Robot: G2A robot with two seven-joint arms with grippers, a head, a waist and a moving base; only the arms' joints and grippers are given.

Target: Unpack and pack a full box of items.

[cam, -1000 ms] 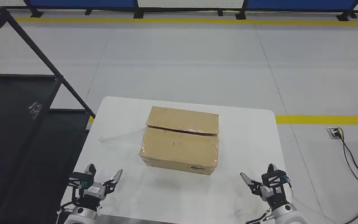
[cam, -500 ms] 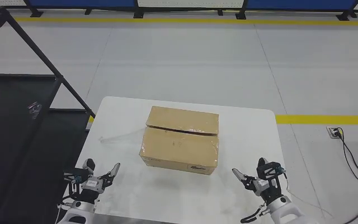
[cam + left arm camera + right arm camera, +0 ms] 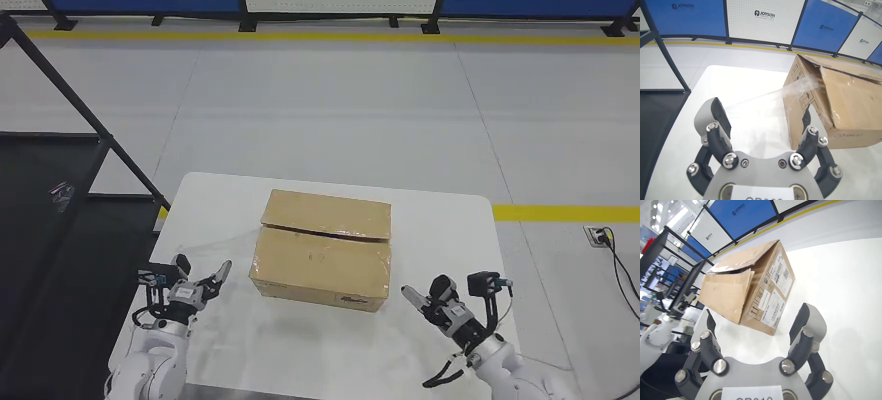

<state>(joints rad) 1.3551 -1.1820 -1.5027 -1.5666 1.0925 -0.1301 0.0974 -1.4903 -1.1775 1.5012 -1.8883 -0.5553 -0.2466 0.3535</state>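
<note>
A brown cardboard box (image 3: 323, 248) sits in the middle of the white table (image 3: 440, 240), its top flaps lying down with a slight gap between them. A strip of clear tape (image 3: 776, 94) hangs from its left end onto the table. My left gripper (image 3: 188, 282) stands open near the table's front left, a little left of the box (image 3: 831, 106). My right gripper (image 3: 448, 297) stands open at the front right, just off the box's near right corner (image 3: 761, 289). Nothing is between either pair of fingers.
A black metal rack frame (image 3: 70, 130) with a dark shelf stands left of the table. The floor behind has a yellow line (image 3: 330, 37). Bare table surface lies on both sides of the box and in front of it.
Both grippers have moved up from the table's front edge toward the box. The left came forward and right, the right came forward and left. The box has not moved.
</note>
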